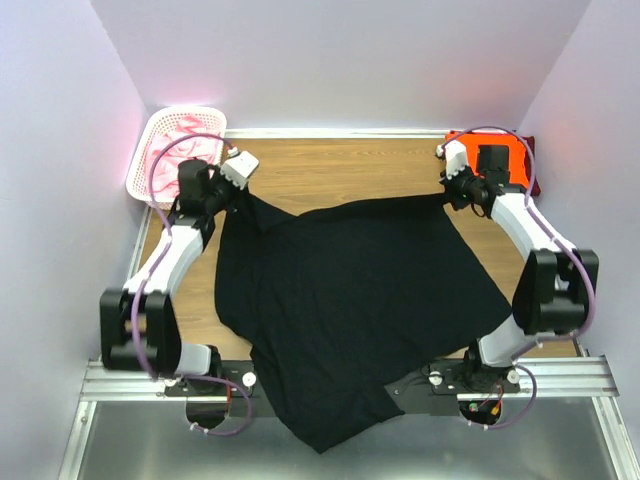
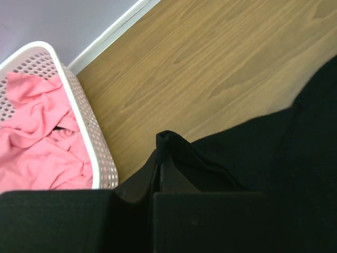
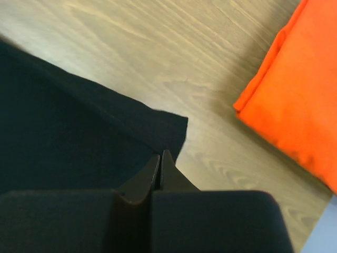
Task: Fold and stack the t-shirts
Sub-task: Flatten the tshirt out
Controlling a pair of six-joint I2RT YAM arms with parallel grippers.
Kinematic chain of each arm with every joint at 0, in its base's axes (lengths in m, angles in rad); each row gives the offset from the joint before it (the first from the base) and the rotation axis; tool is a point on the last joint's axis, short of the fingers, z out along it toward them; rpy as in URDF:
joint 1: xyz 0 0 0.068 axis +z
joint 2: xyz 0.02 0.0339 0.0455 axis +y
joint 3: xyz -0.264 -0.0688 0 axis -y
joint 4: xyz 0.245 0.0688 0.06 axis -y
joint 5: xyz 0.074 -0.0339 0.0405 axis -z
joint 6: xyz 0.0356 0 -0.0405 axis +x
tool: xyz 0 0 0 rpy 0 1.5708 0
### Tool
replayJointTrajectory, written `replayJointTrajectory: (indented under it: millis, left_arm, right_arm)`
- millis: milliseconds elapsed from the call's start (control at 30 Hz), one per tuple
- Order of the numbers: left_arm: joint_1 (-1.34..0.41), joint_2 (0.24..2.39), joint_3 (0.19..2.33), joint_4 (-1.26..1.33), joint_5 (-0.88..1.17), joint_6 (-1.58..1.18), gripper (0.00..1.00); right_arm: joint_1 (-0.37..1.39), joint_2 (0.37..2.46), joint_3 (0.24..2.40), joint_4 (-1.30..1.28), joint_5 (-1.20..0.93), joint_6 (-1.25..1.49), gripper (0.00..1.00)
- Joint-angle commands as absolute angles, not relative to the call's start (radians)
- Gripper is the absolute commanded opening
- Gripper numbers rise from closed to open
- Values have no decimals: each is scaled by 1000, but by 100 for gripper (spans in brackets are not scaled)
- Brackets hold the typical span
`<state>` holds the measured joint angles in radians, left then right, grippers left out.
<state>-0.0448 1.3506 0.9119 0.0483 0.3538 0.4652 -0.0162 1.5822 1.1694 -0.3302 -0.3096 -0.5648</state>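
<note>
A black t-shirt (image 1: 350, 300) lies spread over the middle of the table, its near hem hanging past the front edge. My left gripper (image 1: 240, 193) is shut on a raised fold at the shirt's far-left corner; the left wrist view shows the left gripper (image 2: 160, 139) pinching that black cloth (image 2: 274, 153). My right gripper (image 1: 452, 195) is shut on the far-right corner, and in the right wrist view the right gripper (image 3: 160, 154) meets the edge of the cloth (image 3: 63, 116). A folded orange t-shirt (image 1: 516, 150) lies on a maroon one (image 1: 533, 180) at the back right.
A white lattice basket (image 1: 150, 140) at the back left holds crumpled pink t-shirts (image 1: 185, 140), close to my left wrist. The basket wall (image 2: 89, 121) and pink cloth (image 2: 37, 142) fill the left of that view. The orange shirt (image 3: 295, 100) lies right of my right fingers.
</note>
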Motion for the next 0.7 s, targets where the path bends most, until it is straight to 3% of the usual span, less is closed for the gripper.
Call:
replayJointTrajectory:
  millis: [0,400,667]
  left_arm:
    - [-38,1474,1017,164,328,446,0]
    - [-58,1919,1454,86,250,457,0]
    - [-87,1993,1535,55,221,459,0]
  right_arm:
    - [-15,1704,1264,-235,-249,-595,0]
    - [-6,1986,1503,-232,-183,-604,0]
    - [-5,2022,1539,-232,-153,-604,1]
